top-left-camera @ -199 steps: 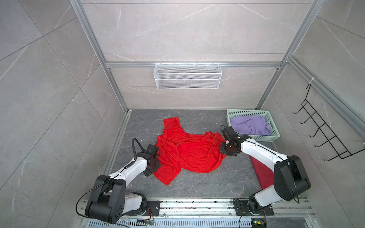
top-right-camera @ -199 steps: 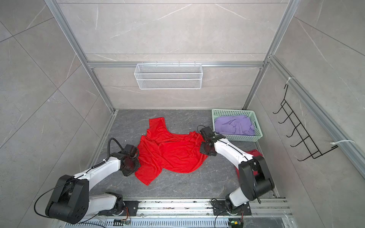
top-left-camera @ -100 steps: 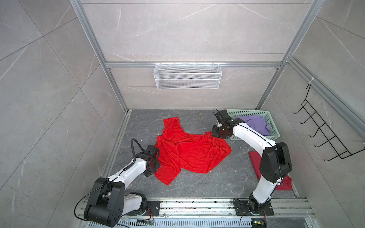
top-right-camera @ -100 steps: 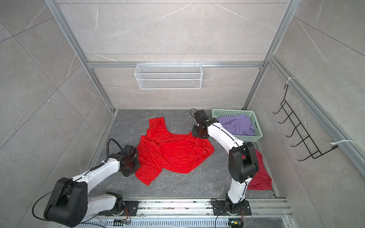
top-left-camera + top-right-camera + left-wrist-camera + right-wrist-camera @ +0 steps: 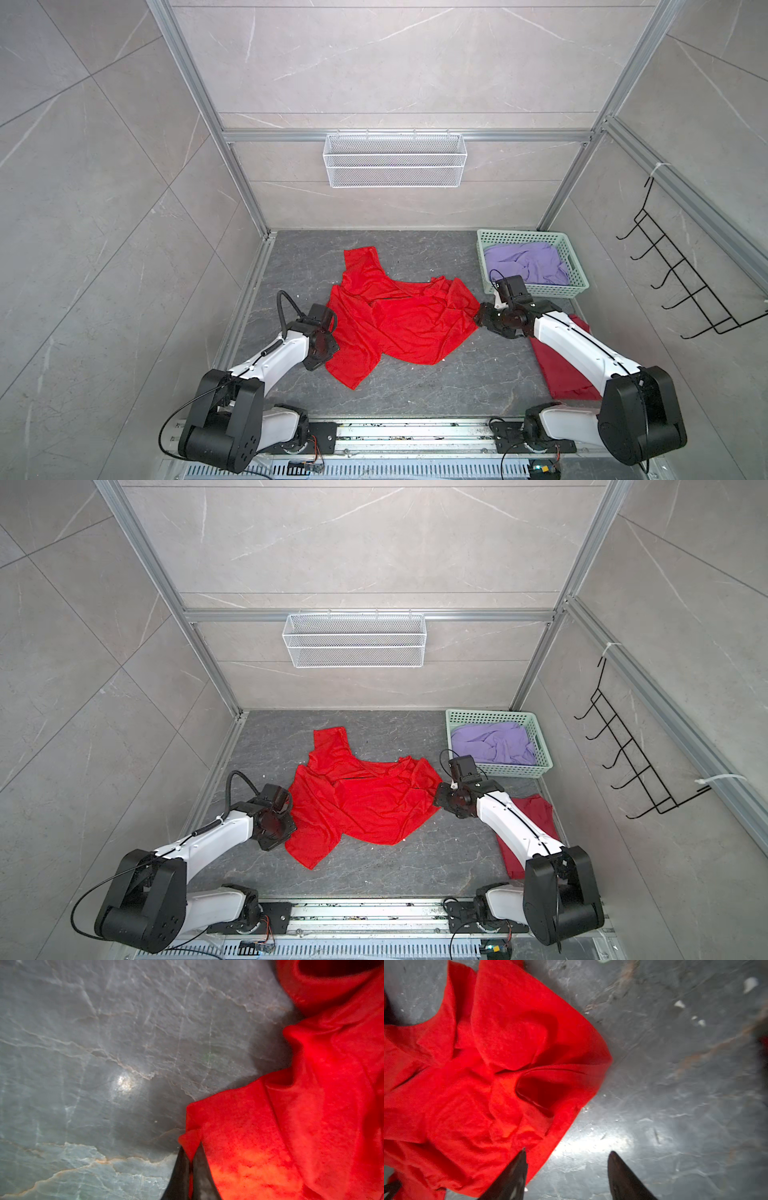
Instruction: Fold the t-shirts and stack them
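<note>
The left wrist view shows the left gripper [image 5: 191, 1146] pinching the bright red t-shirt [image 5: 291, 1126], seemingly at a corner; the right gripper [image 5: 568, 1151] gapes at its opposite edge.

the bright red t-shirt [image 5: 399, 320] lies crumpled and unfolded, spread out to the left of the mint-green basket [image 5: 519, 235]. the lavender t-shirt [image 5: 528, 262] sits bunched inside that basket. the darker red t-shirt [image 5: 557, 374] lies flat just in front of it.
</note>
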Robot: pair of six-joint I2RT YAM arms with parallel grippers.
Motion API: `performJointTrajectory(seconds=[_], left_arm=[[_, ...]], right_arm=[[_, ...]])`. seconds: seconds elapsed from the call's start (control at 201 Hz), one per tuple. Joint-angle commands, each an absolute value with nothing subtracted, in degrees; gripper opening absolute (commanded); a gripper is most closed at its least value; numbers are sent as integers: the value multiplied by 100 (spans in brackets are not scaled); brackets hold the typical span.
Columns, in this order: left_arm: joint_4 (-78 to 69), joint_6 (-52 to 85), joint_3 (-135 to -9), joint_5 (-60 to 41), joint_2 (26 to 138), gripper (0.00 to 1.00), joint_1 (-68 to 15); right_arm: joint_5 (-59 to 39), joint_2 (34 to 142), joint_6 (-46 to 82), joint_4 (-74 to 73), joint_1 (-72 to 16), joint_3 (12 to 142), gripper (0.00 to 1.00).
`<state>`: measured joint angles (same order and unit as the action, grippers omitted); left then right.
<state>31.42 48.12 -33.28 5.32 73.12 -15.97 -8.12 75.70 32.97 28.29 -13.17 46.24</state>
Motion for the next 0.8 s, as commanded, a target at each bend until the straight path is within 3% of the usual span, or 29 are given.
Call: performJointTrajectory(seconds=[0.0, 0.568, 0.632, 0.737, 0.797], left_arm=[[3068, 4719, -3348, 391, 7359, 0, -1571], [2998, 4755, -3278, 320, 7108, 0, -1572], [2989, 4751, -3295, 309, 7081, 0, -1564], [3015, 4726, -3345, 296, 6978, 0, -1569], [3063, 4703, -3399, 275, 6802, 0, -1572]], right_arm=[[-1385, 7796, 3531, 1993, -1336, 4571, 61], [-1570, 8600, 3779, 1563, -1401, 4474, 52], [-1600, 8718, 3797, 1511, -1423, 4503, 41], [-1499, 8817, 3869, 1562, -1436, 4620, 10], [-1333, 8659, 3918, 1687, -1434, 4690, 1]])
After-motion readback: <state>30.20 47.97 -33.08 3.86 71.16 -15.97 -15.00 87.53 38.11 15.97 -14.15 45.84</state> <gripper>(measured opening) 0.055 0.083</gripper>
